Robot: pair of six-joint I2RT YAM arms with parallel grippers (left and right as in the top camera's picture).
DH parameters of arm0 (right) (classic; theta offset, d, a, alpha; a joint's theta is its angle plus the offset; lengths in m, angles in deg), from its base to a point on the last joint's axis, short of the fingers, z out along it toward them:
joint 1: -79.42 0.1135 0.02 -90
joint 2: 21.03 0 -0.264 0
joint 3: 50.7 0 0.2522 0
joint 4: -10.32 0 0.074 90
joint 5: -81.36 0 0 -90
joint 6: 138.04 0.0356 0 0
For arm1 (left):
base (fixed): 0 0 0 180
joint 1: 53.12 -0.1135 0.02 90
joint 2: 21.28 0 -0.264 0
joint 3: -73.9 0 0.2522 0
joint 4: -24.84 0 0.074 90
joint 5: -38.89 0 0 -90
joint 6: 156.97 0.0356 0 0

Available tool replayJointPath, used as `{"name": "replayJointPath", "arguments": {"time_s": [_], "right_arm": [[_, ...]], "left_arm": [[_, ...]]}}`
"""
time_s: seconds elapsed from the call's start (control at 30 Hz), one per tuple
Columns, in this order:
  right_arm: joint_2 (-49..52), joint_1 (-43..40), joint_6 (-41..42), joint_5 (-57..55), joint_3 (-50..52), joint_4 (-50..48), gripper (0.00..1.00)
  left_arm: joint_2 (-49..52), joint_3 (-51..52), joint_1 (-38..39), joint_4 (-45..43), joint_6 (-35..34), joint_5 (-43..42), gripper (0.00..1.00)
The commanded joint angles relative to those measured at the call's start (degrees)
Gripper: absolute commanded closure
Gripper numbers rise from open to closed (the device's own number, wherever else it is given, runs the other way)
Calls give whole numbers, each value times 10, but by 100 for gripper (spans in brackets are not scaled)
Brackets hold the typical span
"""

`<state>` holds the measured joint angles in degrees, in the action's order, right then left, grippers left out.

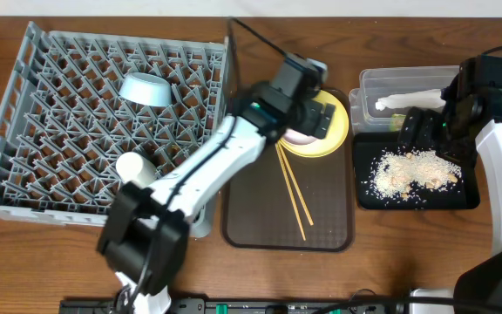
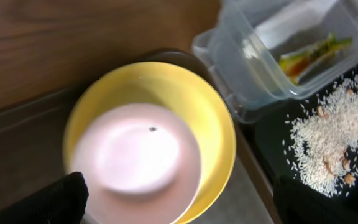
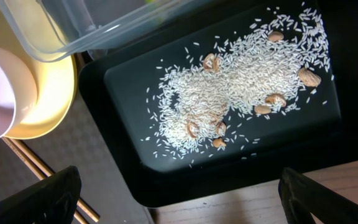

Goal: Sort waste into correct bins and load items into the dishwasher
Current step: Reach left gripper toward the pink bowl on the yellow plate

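Observation:
A white bowl (image 1: 298, 137) sits on the yellow plate (image 1: 331, 138) on the brown tray. My left gripper (image 1: 314, 120) hovers open over them; in the left wrist view its fingers (image 2: 179, 213) straddle the bowl (image 2: 135, 155) and plate (image 2: 219, 118). The chopsticks (image 1: 292, 190) lie on the brown tray. My right gripper (image 1: 415, 131) is open and empty over the black tray (image 1: 469, 196) with its rice crumbs (image 1: 412, 170); it also shows in the right wrist view (image 3: 185, 205). The clear tub (image 1: 369, 87) holds the napkin (image 1: 412, 100) and the wrapper (image 2: 312, 53).
The grey dish rack (image 1: 24, 131) at the left holds an upside-down light blue bowl (image 1: 144, 89) and a white cup (image 1: 134, 167). The brown serving tray (image 1: 251, 231) lies between the rack and the black tray. My left arm reaches across the rack's right edge.

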<state>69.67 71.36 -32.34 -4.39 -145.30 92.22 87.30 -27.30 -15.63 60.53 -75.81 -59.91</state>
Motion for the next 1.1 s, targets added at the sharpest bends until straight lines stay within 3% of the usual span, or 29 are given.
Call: {"name": "replayJointPath", "arguments": {"time_s": [0.0,0.2,0.4,0.53,0.73,0.8,1.07], "right_arm": [[-12,-3,-8,-4,-9,5,1],[-12,-3,-12,-4,-9,4,1],[-12,-3,-12,-4,-9,5,1],[-12,-3,-12,-4,-9,5,1],[-12,-3,-12,-4,-9,5,1],[-12,-3,-12,-4,-9,5,1],[-12,-3,-12,-4,-9,9,1]], "left_arm": [[48,-5,23,-24,18,7,2],[131,-5,34,-30,18,7,8],[149,-5,33,-23,18,8,41],[148,-5,33,-23,18,8,69],[123,-5,33,-23,18,26,81],[105,-5,33,-21,18,58,92],[-7,-5,14,-14,29,84,92]]}}
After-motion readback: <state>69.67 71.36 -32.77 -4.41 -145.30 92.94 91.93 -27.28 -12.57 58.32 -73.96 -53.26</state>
